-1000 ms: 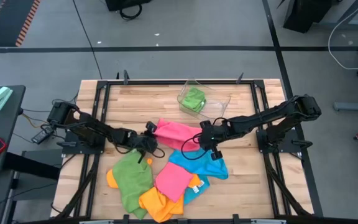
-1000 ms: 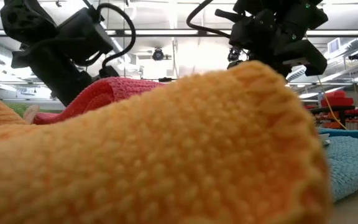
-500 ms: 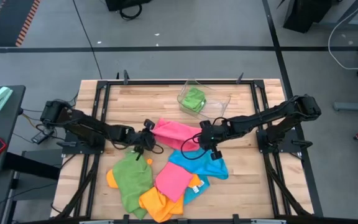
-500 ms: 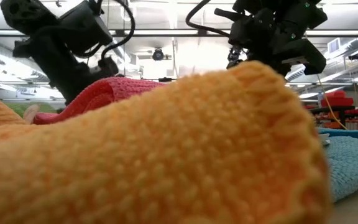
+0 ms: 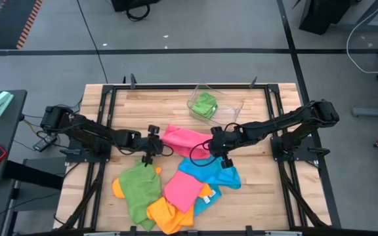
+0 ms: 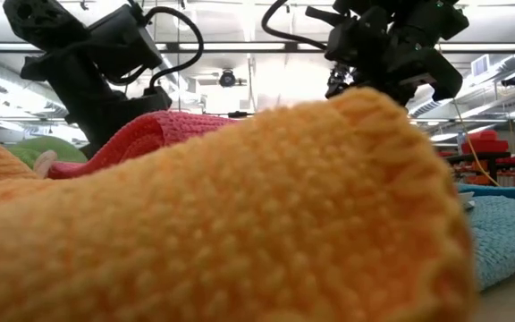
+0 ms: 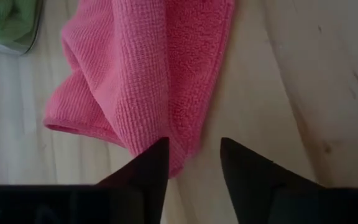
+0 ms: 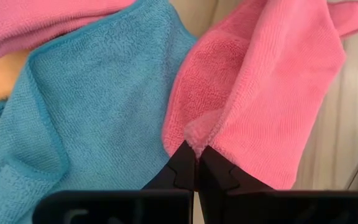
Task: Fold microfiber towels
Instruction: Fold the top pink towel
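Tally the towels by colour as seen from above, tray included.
Green: 2, far green towel in clear tray, near green towel
Pink: 2, far pink towel, near pink towel
Sky blue: 1, sky blue towel
Orange: at least 1, orange towel, partly buried
Total: at least 6

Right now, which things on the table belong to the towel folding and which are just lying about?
Job:
- pink microfiber towel, pinched by the right pincer; left pincer open at its other end
- sky-blue microfiber towel
- green microfiber towel
- orange microfiber towel

Lying about:
- clear plastic tray with a green cloth in it
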Available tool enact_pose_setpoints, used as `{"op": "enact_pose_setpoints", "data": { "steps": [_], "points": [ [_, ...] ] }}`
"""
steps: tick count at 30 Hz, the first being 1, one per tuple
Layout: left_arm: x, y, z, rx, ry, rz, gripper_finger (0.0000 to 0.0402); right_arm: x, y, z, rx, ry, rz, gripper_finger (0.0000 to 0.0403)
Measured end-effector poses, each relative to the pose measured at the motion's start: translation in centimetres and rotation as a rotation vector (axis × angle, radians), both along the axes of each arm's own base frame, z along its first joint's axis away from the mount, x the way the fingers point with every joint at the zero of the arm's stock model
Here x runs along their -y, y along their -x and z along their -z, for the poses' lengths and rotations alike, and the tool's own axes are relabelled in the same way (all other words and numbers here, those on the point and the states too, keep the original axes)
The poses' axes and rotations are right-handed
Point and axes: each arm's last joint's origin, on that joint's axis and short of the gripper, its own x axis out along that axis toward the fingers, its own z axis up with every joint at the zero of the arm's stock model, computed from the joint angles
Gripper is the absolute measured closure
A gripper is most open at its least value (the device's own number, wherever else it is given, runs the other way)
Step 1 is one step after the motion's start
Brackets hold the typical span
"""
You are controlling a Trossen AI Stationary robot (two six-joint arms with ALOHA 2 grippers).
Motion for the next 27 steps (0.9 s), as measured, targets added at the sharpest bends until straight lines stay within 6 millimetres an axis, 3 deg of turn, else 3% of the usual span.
{"op": "enact_pose_setpoints", "data": {
  "steps": [11, 21, 27],
  "points": [
    [2.2, 0.4, 0.1, 0.118, -0.081, -0.208, 0.0228, 0.0, 0.0, 0.0, 0.000, -0.011, 0.015, 0.0391],
    [3.0, 0.2, 1.9, 0.084, -0.098, -0.220, 0.0236, 0.0, -0.3, -0.2, 0.035, -0.027, 0.031, 0.0391],
    [3.0, -0.4, 2.9, 0.095, -0.173, -0.218, 0.0220, 0.0, -0.3, -0.2, 0.036, -0.035, 0.042, 0.0391]
  ]
}}
